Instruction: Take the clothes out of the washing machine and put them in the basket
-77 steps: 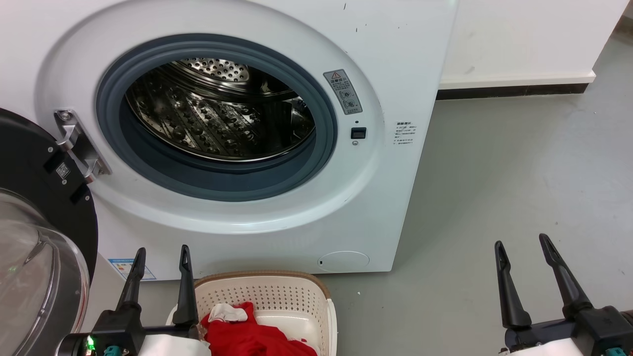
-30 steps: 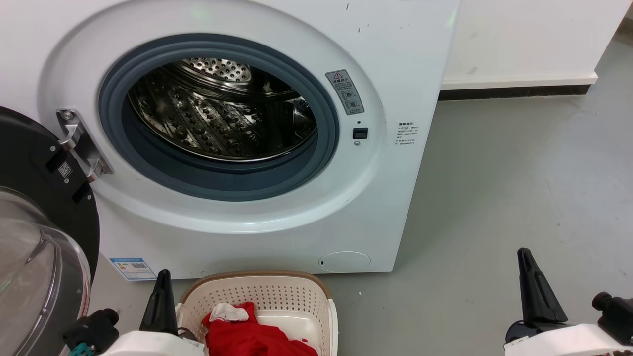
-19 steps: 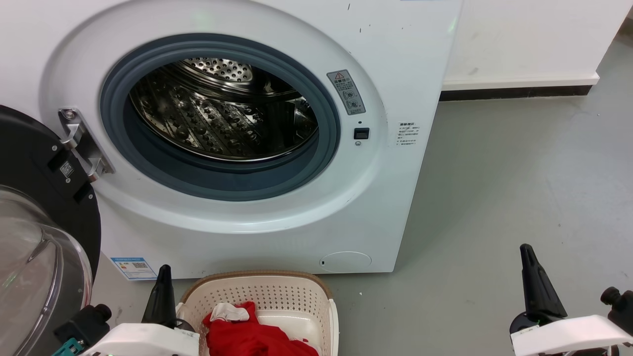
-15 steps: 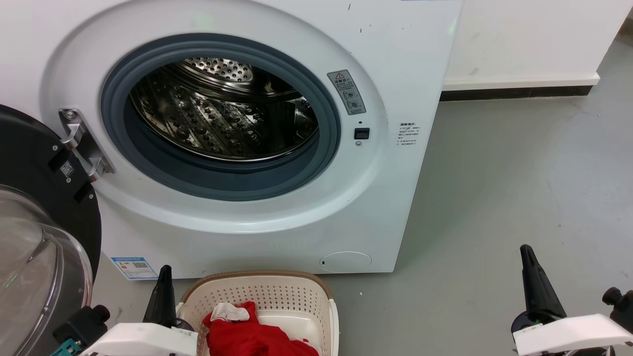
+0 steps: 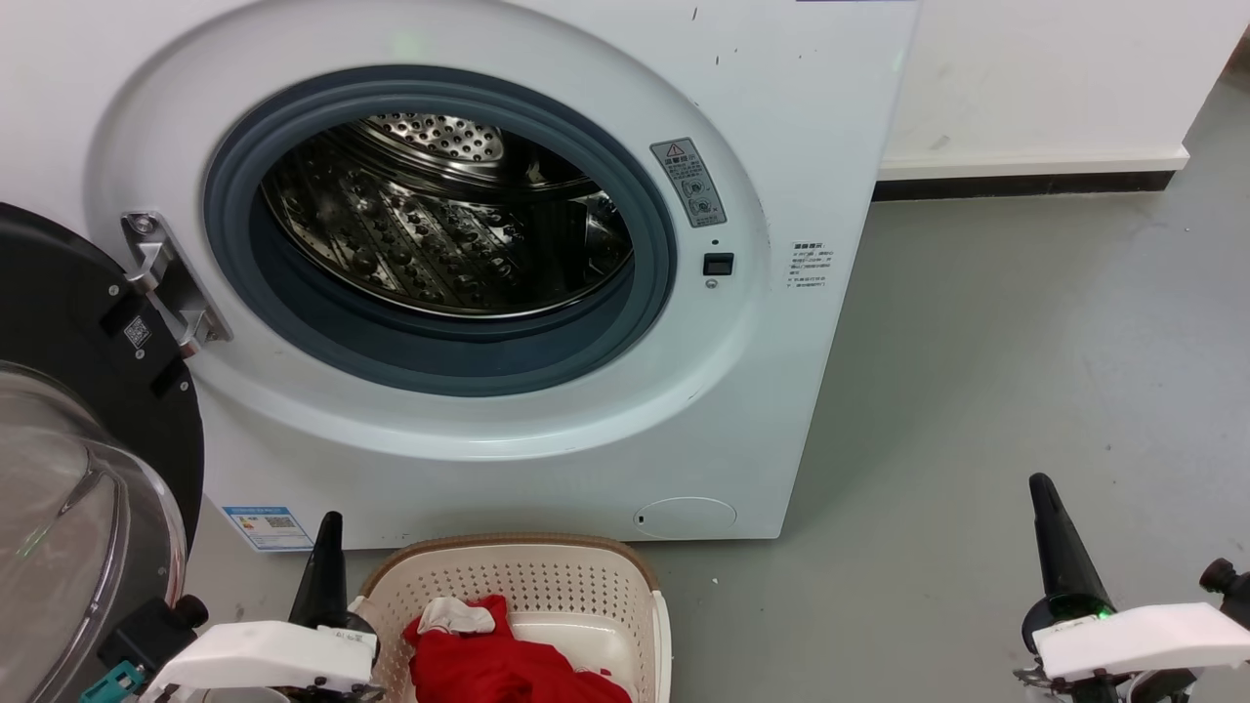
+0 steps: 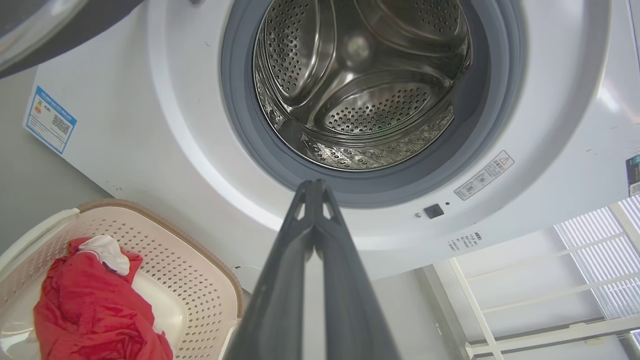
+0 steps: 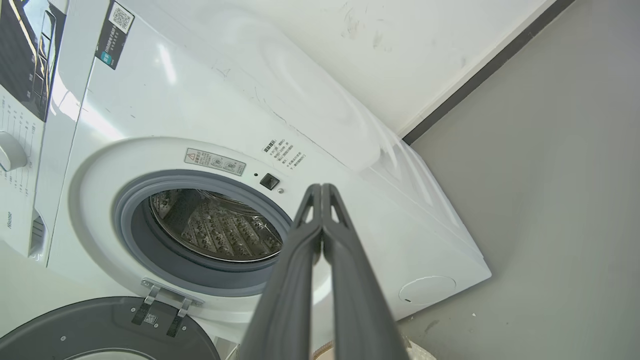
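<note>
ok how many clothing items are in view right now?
1: the red garment with white trim, lying in the basket. The washing machine's drum shows none, though something could be hidden under the red fabric.

The washing machine stands on the floor, with its door swung open to the left. The basket sits on the floor just in front of the machine, below the porthole, with the clothes lying inside it. The left claw is just left of the basket, and the right claw is well apart to the right.
</note>
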`<state>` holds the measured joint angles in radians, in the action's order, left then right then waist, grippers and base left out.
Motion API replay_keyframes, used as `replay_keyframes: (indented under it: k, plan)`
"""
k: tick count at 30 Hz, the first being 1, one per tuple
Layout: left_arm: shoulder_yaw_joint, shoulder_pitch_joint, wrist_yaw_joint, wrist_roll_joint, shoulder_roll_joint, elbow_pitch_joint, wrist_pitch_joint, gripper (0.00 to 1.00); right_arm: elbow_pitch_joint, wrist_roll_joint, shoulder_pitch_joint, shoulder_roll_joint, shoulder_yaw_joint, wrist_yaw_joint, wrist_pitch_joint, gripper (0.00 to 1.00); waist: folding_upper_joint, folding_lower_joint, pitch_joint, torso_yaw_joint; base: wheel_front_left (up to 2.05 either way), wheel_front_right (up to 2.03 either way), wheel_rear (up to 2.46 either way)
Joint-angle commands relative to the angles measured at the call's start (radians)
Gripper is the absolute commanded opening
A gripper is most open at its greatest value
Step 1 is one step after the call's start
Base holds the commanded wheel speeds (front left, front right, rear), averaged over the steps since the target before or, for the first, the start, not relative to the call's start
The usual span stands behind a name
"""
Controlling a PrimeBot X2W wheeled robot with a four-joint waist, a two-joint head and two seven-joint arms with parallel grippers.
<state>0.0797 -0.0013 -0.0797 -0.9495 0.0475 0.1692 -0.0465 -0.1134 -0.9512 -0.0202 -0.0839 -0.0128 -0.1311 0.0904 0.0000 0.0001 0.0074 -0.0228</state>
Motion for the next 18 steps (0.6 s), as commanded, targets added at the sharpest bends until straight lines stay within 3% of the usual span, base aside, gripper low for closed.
replay_keyframes:
  k: [1, 18]
  plan:
    - [0.005, -0.023, -0.008, -0.027, 0.002, -0.004, 0.008, 0.0, 0.002, -0.029, 0.025, -0.007, -0.003, 0.0, -0.004, 0.0, 0.0, -0.0001, 0.0, 0.0, 0.0, 0.0, 0.0]
    - [0.015, -0.054, -0.022, -0.229, 0.003, 0.021, 0.056, 0.0, -0.039, -0.245, 0.059, -0.007, -0.017, 0.0, -0.055, 0.0, 0.0, -0.0001, -0.001, 0.006, 0.0, 0.0, 0.0]
